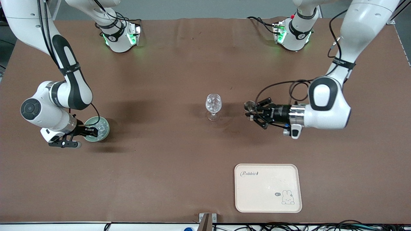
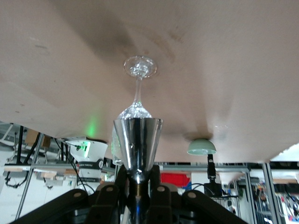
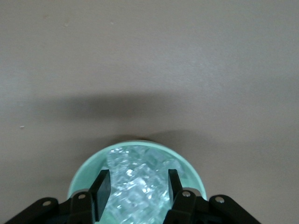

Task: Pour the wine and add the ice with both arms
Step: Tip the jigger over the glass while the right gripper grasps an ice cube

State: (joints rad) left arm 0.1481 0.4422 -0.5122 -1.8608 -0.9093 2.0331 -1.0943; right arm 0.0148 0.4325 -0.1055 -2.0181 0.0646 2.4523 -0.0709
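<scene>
A robotics lab is indicated. Two white arms (image 1: 57, 96) are mounted at the edge of a tabletop (image 1: 167, 154) covered in brown sheeting, with cables trailed along them. Metal racks (image 2: 42, 163) loaded with equipment and wiring are seen in the left wrist view.

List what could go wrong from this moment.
1. The left end effector holds a steel cup beside the wine glass; a sideways nudge could topple the thin-stemmed glass.
2. The right end effector is open over the ice in the green bowl; closing could let slick chunks slip out or shift the bowl.
</scene>
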